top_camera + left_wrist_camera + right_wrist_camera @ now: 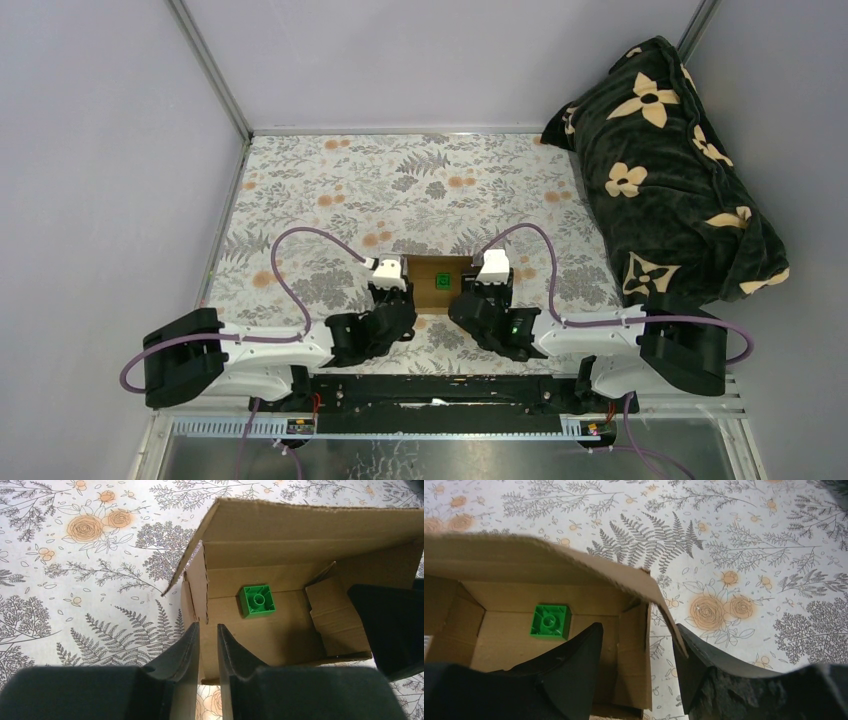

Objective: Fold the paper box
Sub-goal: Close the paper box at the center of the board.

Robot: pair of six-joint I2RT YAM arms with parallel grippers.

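Open flowered cloth (pixel 300 200) stretches left of the left gripper (pixel 207 626), whose claw stands narrowly parted astride the left wall of the paper box (pixel 300 540), pinching nothing. The box sits open-topped between both arms, a green cube (pixel 258 600) on its floor. The right gripper (pixel 636 626) gapes wide astride the right wall, unclamped. A dark cushion (pixel 670 170) crowds the table's right edge.

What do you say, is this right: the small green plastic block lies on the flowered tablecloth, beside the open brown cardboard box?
Not quite. The small green plastic block lies inside the open brown cardboard box, on its floor, not on the flowered tablecloth beside it. The left wrist view shows this.
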